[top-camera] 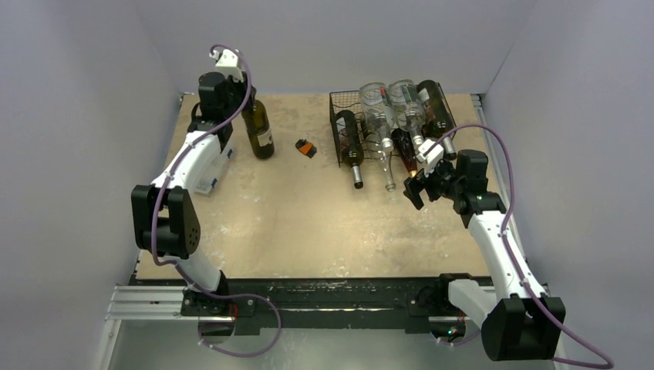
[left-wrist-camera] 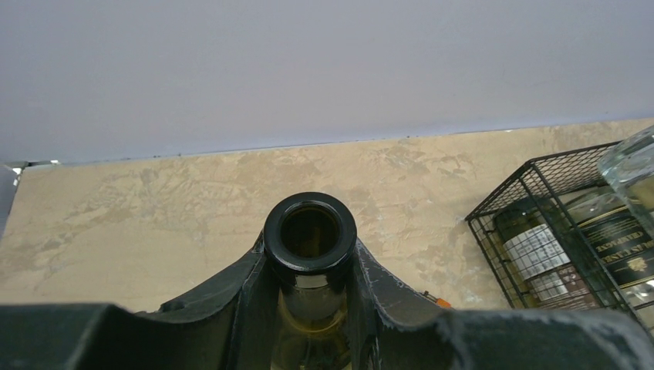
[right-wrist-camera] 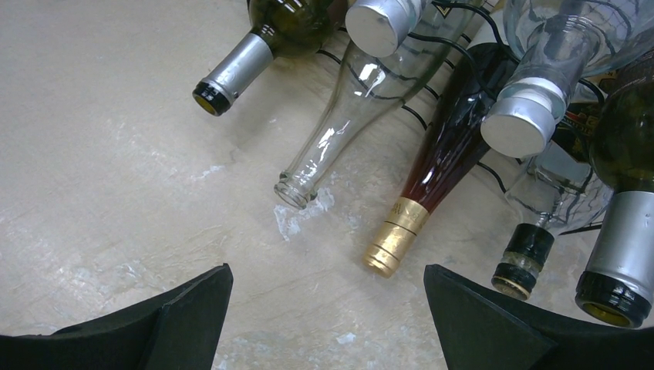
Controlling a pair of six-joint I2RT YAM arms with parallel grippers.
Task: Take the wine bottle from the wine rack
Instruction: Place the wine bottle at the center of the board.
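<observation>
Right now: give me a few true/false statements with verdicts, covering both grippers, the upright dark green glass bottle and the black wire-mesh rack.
1. The left gripper is shut on the neck of the dark green glass wine bottle. True.
2. That bottle lies on its side in the black wire-mesh rack. False: it stands upright on the table, left of the rack.
3. The right gripper is open and holds nothing. True.
4. The rack is empty. False: several bottles lie in it, necks pointing toward the arms.
5. A small orange-and-black object lies on the table between the upright bottle and the rack. True.
</observation>
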